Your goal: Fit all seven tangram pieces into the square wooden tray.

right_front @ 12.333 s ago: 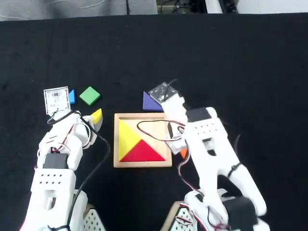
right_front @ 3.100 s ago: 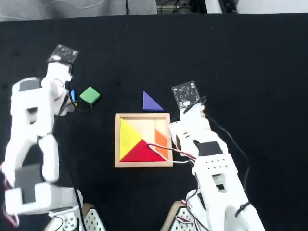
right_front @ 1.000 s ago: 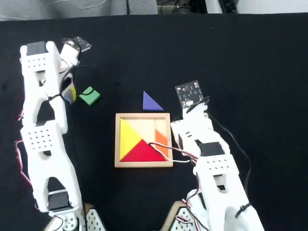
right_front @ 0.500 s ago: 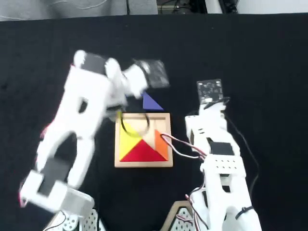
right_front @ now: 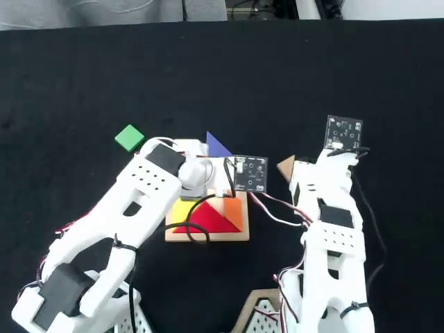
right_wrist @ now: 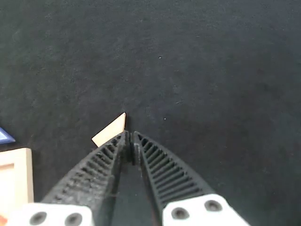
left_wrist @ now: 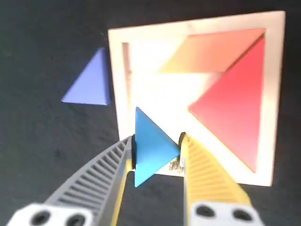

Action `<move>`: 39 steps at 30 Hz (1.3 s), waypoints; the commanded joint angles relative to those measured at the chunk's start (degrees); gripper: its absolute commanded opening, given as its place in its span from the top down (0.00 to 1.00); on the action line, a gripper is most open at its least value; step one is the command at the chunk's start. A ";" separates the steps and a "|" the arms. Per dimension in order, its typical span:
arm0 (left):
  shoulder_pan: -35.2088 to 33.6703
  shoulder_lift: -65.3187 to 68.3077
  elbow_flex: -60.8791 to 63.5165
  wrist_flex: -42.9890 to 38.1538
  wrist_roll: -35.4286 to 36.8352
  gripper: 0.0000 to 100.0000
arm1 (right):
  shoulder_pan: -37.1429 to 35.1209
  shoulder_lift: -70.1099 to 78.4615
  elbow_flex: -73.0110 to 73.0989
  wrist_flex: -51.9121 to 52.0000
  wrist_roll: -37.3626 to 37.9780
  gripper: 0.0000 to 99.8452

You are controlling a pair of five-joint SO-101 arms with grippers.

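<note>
Now that the left gripper (left_wrist: 156,141) has swung across from the table's far left, it hangs over the free corner of the wooden tray (left_wrist: 272,94), pinching the small blue triangle (left_wrist: 148,141), which seems ready for placing. The right gripper (right_wrist: 129,136), its fingers pressed together, stands just beside the tan piece (right_wrist: 110,132).

A robotics lab bench: black-draped table (right_front: 388,83), white left arm (right_front: 125,222) and right arm (right_front: 333,243) trailing bare wires (right_front: 274,203)

From above, the left arm (right_front: 149,191) covers half the wooden tray (right_front: 207,237) and part of the yellow triangle (right_front: 182,210). The right gripper (right_wrist: 130,135) hides part of the tan piece (right_wrist: 111,130).
</note>
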 commanded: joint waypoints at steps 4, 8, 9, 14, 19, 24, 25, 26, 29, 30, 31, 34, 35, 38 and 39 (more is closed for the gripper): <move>-0.92 6.77 -2.77 -5.63 -1.85 0.83 | 0.70 -1.63 -0.84 -1.32 -0.26 0.99; -0.75 14.51 -8.66 -2.81 -1.58 0.84 | 0.53 -1.63 -0.84 -1.32 -0.26 0.99; -0.84 16.09 -10.24 -2.46 -0.88 0.84 | 0.53 -1.63 -0.84 -1.32 -0.26 0.99; -2.68 21.54 -15.78 -2.46 2.37 0.83 | 0.53 -1.63 -0.84 -1.32 -0.26 0.99; -3.30 23.91 -16.31 -2.46 2.37 0.83 | 0.44 -1.63 -0.84 -1.32 -0.26 0.99; -3.74 24.18 -16.04 -2.37 2.46 0.83 | 0.44 -1.63 -0.84 -1.32 -0.26 0.99; -3.82 24.18 -15.52 -2.37 2.46 0.83 | 0.53 -1.63 -0.84 -1.32 -0.26 0.99; -3.82 24.09 -15.16 -2.37 2.46 0.83 | 0.62 -1.63 -0.92 -1.32 -0.26 0.99; -4.00 24.18 -14.73 -2.37 2.46 0.83 | 0.70 -1.63 -0.92 -1.32 -0.26 0.99; -4.26 24.18 -14.46 -2.37 2.46 0.83 | 0.70 -1.63 -0.92 -1.32 -0.26 0.99; -4.44 24.18 -14.29 -2.46 2.46 0.83 | 0.70 -1.63 -0.92 -1.32 -0.26 0.99; -5.23 24.18 -14.29 -2.46 2.46 0.78 | 0.70 -1.63 -0.84 -1.32 -0.26 0.99; -5.58 24.18 -14.29 -2.46 2.46 0.76 | 0.70 -1.63 -0.84 -1.32 -0.26 0.99; -6.29 24.18 -14.20 -2.37 2.46 0.73 | 0.62 -1.63 -0.84 -1.32 -0.26 0.99; -6.46 24.18 -13.93 -2.37 2.29 0.73 | 0.62 -1.63 -0.84 -1.32 -0.26 0.99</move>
